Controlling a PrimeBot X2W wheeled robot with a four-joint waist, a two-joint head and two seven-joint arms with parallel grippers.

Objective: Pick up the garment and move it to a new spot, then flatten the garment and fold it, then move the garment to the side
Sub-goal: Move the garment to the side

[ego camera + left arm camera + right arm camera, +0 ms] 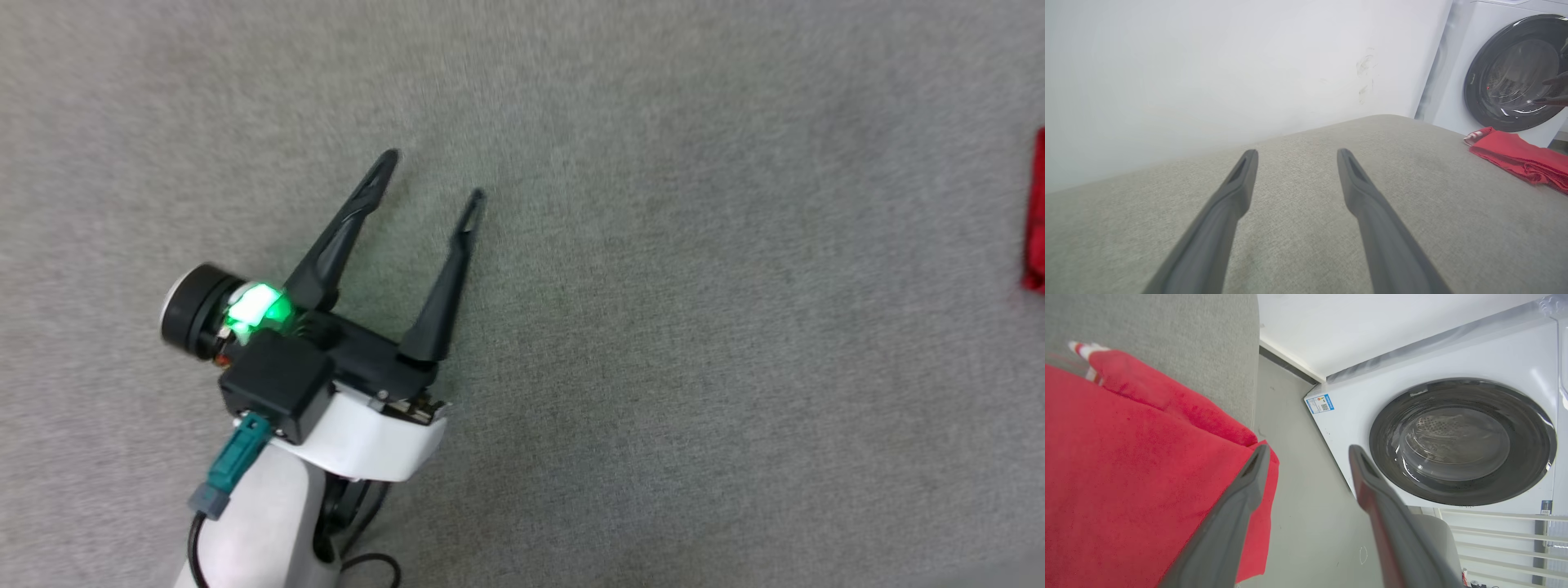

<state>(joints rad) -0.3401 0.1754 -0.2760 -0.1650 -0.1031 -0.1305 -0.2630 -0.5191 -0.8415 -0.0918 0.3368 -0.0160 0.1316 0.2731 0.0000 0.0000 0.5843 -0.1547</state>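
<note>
The garment (1035, 220), red, shows as a thin strip at the far right edge of the head view. In the left wrist view the garment (1519, 157) lies folded at the right of the grey surface, striped trim at its left end. In the right wrist view the garment (1126, 469) covers the left half, one corner hanging past the surface's edge. My left gripper (433, 175) hovers open over bare grey fabric, far left of the garment, nothing between its fingers (1237, 192). My right gripper (1306, 451) is open above the garment's overhanging corner, holding nothing.
A white front-loading washing machine (1453, 437) with a dark round door (1511, 73) stands on the floor just beyond the grey surface (653, 367). A white wall (1208, 61) runs behind that surface. Pale floor (1298, 506) lies between surface and machine.
</note>
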